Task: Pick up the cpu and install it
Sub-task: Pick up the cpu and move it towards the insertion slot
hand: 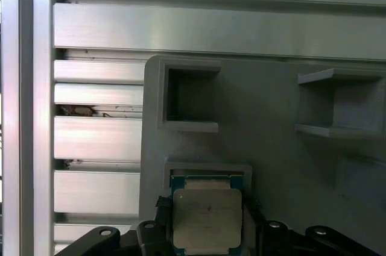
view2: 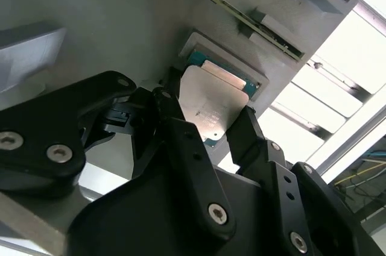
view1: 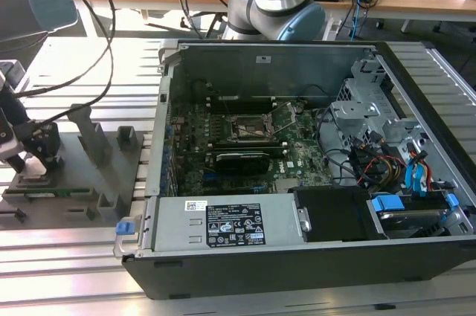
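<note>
Closest to the lens in the second wrist view, the gripper (view2: 208, 117) shows as matte black links with bright screw heads. Its two fingers (view2: 178, 132) are closed on the cpu (view2: 211, 102), one against each opposite edge. The cpu is a flat square with a pale brushed-metal top and a thin green rim. It sits in a shallow framed pocket of the tray (view2: 108, 21), a smooth grey plastic plate. Ribbed aluminium slats (view2: 313, 102) lie just beyond the tray.

In the first wrist view the cpu (hand: 207, 217) is seen square-on. The pocket walls hug its rim with only a thin gap, and the pocket lies near one edge of the tray (hand: 271, 171). A raised, three-walled holder stands on the tray just beside it.

In the exterior view only part of the tray (view1: 82, 182) is visible. The gripper (view1: 36, 154) is low over the tray's end farthest from the case (view1: 297, 256), an open black and bare-metal box just beside the tray. Grey posts (view1: 93, 137) stand upright on the tray between gripper and case. The socket (view1: 253, 126) lies inside the case, well apart from the tray.
</note>
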Motion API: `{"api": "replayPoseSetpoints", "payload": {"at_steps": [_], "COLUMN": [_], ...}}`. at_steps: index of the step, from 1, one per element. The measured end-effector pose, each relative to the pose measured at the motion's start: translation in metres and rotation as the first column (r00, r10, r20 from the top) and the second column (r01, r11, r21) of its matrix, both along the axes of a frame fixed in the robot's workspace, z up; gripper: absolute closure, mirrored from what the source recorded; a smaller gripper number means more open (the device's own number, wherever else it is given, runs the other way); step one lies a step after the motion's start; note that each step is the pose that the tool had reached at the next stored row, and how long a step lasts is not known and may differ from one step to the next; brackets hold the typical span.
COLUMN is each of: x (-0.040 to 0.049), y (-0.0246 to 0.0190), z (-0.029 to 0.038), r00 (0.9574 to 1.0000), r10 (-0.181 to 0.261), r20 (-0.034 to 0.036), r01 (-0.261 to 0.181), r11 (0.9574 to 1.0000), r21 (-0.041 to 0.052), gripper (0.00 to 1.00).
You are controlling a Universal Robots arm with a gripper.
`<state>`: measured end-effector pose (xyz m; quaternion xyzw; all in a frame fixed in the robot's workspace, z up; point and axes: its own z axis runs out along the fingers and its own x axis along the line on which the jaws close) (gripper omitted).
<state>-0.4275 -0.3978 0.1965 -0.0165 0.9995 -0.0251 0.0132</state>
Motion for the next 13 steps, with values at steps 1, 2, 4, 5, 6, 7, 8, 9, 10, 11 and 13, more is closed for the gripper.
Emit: {"api": "replayPoseSetpoints", "payload": {"at_steps": [1,2,4,5,6,7,8,9,10,11,13], "x": [0.0000,0.0000,0.0000,0.0000,0.0000,0.0000,0.0000,0.0000,0.0000,0.0000,0.0000], "y": [0.0000,0.0000,0.0000,0.0000,0.0000,0.0000,0.0000,0.0000,0.0000,0.0000,0.0000], "z": [0.0011,0.0021,0.0056,0.0073,0.0099,0.0137,0.0164,0.0182,0.0200,0.0225,0.0272], "r00": [1.0000,1.0000,1.0000,1.0000,1.0000,1.0000,1.0000,1.0000,1.0000,1.0000,1.0000], "r10": [0.000,0.000,0.000,0.000,0.000,0.000,0.000,0.000,0.000,0.000,0.000], "r20": [0.0000,0.0000,0.0000,0.0000,0.0000,-0.0001,-0.0001,0.0000,0.0000,0.0000,0.0000], "r01": [0.000,0.000,0.000,0.000,0.000,0.000,0.000,0.000,0.000,0.000,0.000], "r11": [1.0000,1.0000,1.0000,1.0000,1.0000,1.0000,1.0000,1.0000,1.0000,1.0000,1.0000], "r21": [0.0000,0.0000,0.0000,0.0000,0.0000,-0.0001,0.0000,0.0000,0.0000,0.0000,0.0000], "gripper": [0.45,0.45,0.45,0.45,0.45,0.45,0.45,0.45,0.45,0.45,0.45]}}
